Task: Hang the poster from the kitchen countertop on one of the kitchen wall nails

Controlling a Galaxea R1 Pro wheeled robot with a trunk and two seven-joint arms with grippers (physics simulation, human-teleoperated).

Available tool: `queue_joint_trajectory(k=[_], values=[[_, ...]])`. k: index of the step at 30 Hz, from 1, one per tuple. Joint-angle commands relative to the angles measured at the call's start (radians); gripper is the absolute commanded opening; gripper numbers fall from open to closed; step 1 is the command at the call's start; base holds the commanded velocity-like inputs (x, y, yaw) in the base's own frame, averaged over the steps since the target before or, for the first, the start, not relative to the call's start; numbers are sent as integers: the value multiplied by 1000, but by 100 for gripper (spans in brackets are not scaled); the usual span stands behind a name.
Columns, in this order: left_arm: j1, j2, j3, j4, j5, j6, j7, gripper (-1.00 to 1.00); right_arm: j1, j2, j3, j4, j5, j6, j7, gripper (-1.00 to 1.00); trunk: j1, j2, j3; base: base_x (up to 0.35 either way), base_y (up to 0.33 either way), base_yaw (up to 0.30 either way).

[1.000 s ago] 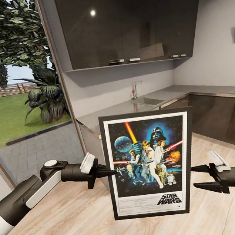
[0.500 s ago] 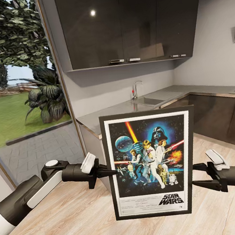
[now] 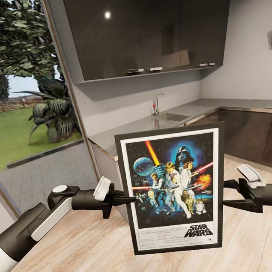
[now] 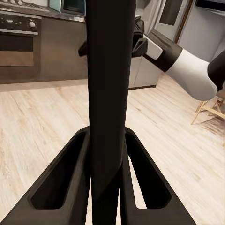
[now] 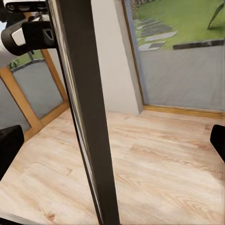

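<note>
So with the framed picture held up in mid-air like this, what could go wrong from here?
1. Just the left tool clamps the black-framed Star Wars poster, at its left edge; a one-sided pinch could let it pivot or slip.
2. The right tool sits open at the right edge, so closing off-line might knock the frame.
3. The poster blocks much of the head view, and no wall nail is visible, so aiming may be hard.

So the head cam looked forward and down over both arms, facing the kitchen corner with the poster [image 3: 175,189] close up in the middle. Left wrist cam sat right against the poster's edge [image 4: 107,108], looking across at the right arm [image 4: 187,65] and oven. Right wrist cam was just as close, facing the glass panes [image 5: 183,51] and left arm [image 5: 23,33]. All three caught the frame and wood floor [image 3: 85,264].
</note>
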Motion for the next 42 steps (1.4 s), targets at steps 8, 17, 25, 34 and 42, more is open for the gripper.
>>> queue_joint_trajectory(k=[8, 17, 25, 34, 42], values=[[-2, 1, -3, -1, 11, 9, 0, -100, -6, -10, 0, -1, -2, -20, 4, 100, 0, -1, -1, 0, 0, 0], [-2, 2, -3, -2, 11, 9, 0, -100, -7, -23, 1, -1, -2, -77, 5, 100, 0, -1, -1, 0, 0, 0], [-2, 2, -3, -2, 12, 9, -1, -100, -6, -24, 2, -1, -2, -87, 5, 100, 0, -1, -1, 0, 0, 0], [-2, 2, -3, -2, 12, 9, -1, -100, -7, -24, 2, -1, -2, -90, 5, 100, 0, -1, -1, 0, 0, 0], [-2, 2, -3, -2, 12, 9, -1, -100, -6, -23, 2, -1, -2, -89, 5, 100, 0, -1, -1, 0, 0, 0]])
